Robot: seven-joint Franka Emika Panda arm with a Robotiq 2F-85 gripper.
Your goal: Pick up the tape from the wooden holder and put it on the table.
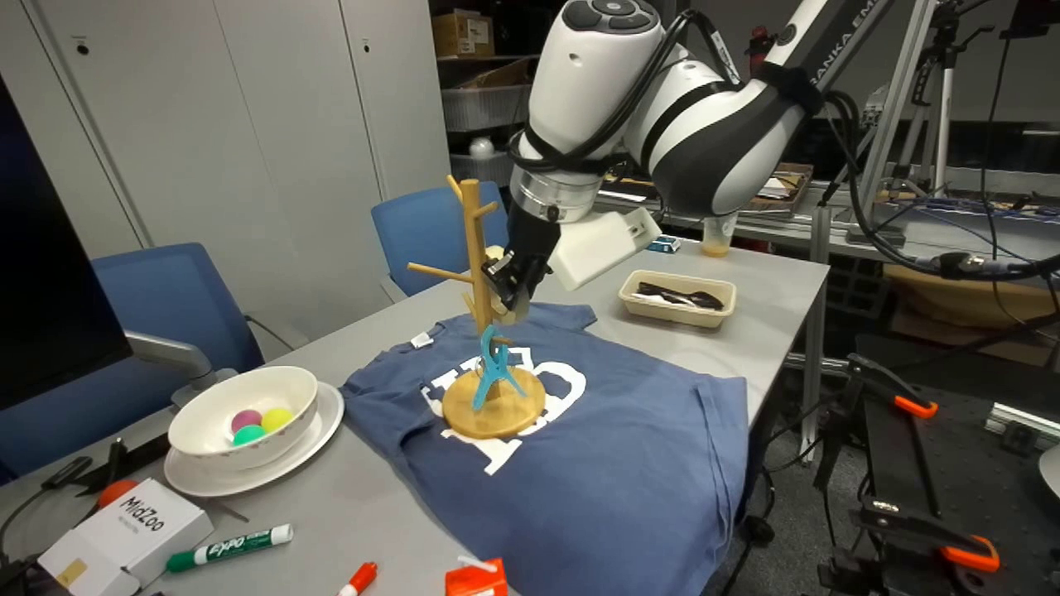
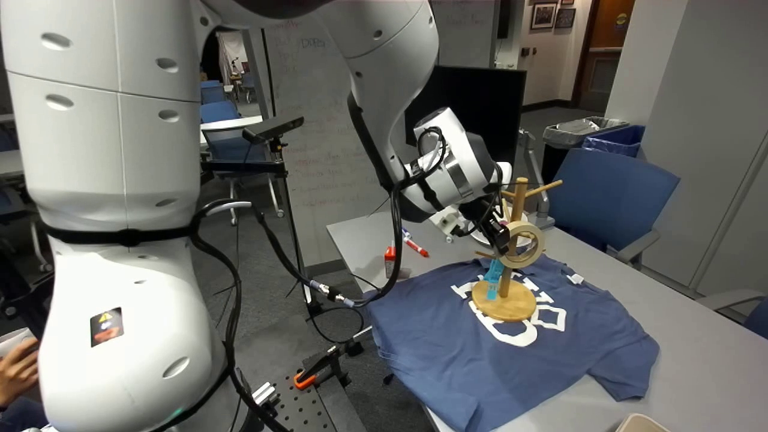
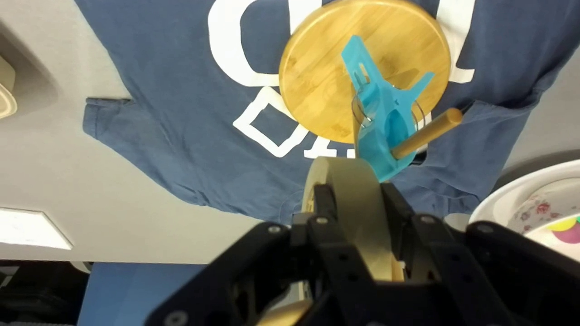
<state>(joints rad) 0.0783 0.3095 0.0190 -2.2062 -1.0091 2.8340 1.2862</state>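
In the wrist view, the gripper (image 3: 356, 194) clasps the tape (image 3: 362, 219), six o'clock of the holder's base (image 3: 321, 68); lift-off and table (image 3: 136, 199) placement seemingly remain.

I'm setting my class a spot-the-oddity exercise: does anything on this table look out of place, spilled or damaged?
Yes, mildly: the wooden holder stands on a blue T-shirt spread over the table; clothing is an unusual base. I see no spill or damage.
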